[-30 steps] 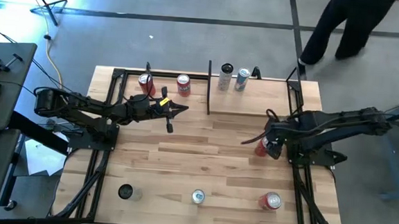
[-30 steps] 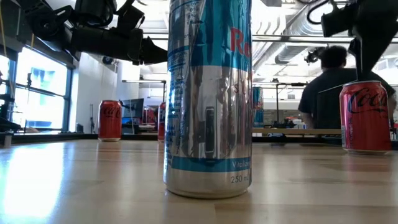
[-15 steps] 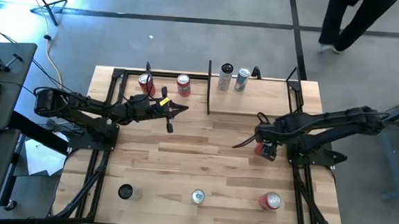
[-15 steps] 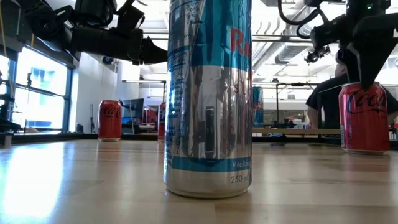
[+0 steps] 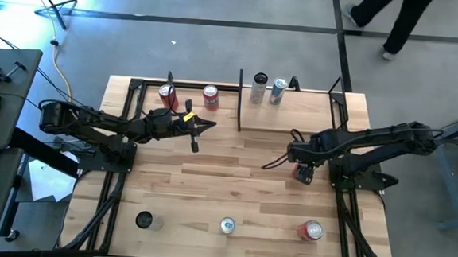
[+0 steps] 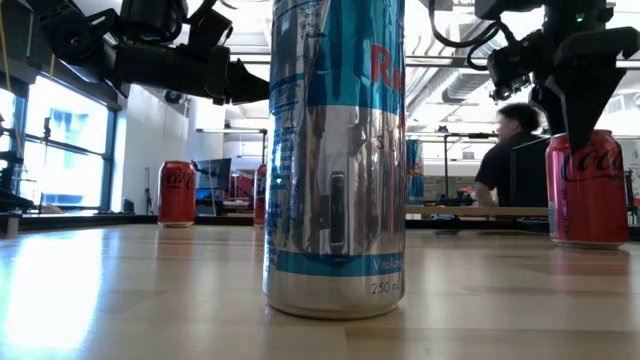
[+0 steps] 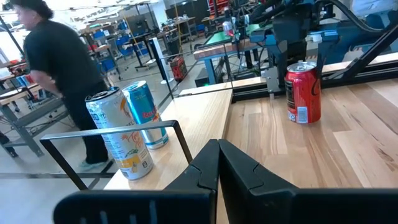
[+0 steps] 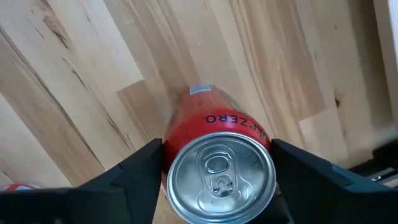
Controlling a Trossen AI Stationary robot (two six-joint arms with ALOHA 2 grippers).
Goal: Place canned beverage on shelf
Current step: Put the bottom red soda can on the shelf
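A red cola can [image 5: 301, 174] stands upright on the table at its right middle; it also shows in the right wrist view [image 8: 221, 177], the low view [image 6: 586, 190] and the left wrist view [image 7: 303, 93]. My right gripper [image 8: 219, 168] is open and points down over the can, one finger on each side of the can's top. The shelf [image 5: 293, 116] is the light board with black posts at the far middle-right, and two slim cans [image 5: 267, 89] stand at its far edge. My left gripper [image 5: 203, 127] is shut and empty, in the air left of the shelf. My right gripper comes from above with its fingers [image 8: 140, 171] close beside the can's upper rim [image 8: 180, 155] on two opposite sides. I cannot tell whether they touch it. The can stands upright with its base on the table.
Two red cans [image 5: 189, 95] stand at the far left. A dark can [image 5: 144, 219], a silver-blue can [image 5: 227, 225] and a red can [image 5: 312, 231] stand along the near edge. A person [image 5: 387, 19] walks beyond the far edge.
My right gripper has gone down and a little toward the table's left edge, over the red can, until its fingers stand on either side of the can's top. The can has kept its place. The person behind the table has walked on.
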